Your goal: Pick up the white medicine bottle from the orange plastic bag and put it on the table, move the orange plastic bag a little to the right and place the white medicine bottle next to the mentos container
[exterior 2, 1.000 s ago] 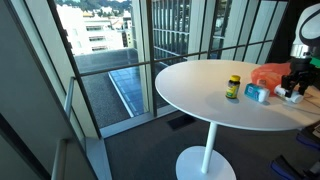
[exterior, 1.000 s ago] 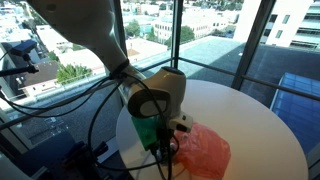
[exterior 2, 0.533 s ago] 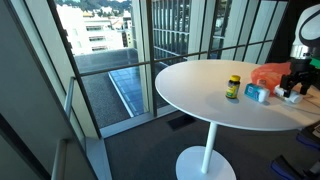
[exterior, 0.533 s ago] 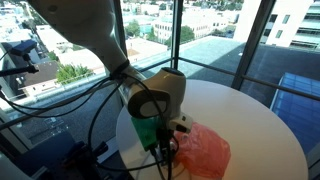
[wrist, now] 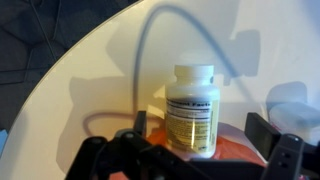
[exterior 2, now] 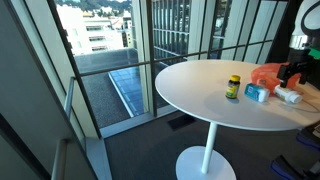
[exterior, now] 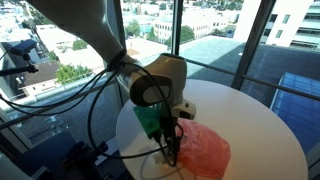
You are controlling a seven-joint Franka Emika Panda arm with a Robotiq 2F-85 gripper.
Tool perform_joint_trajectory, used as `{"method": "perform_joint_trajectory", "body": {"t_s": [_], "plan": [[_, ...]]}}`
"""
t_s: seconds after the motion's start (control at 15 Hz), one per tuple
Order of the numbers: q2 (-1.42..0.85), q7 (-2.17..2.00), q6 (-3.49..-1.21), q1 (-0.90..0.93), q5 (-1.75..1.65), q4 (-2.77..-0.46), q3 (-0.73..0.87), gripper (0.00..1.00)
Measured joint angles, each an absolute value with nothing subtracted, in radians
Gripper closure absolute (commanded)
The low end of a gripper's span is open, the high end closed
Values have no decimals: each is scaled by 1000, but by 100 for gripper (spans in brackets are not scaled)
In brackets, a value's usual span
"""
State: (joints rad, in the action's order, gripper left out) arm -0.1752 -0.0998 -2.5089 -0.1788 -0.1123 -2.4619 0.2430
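One white medicine bottle [wrist: 192, 110] on its side on the table [wrist: 80, 70], fingers [wrist: 285, 152] spread apart.

Two bottles [exterior 2: 233, 87] — one bag [exterior 2: 268, 74], one container [exterior 2: 257, 93]

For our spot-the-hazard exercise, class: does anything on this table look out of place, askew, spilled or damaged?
One thing: the white medicine bottle seems to lie on its side on the table, at the edge of the crumpled orange plastic bag. Nothing looks spilled or damaged.
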Motion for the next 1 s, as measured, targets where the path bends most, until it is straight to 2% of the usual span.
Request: {"method": "perform_joint_trajectory", "body": {"t_s": [0.47,1.0], "plan": [[-86,-150,-2310,-178,-122,-2365,243,0],[-86,-197,-2283,-222,-162,-2313,273,0]]}}
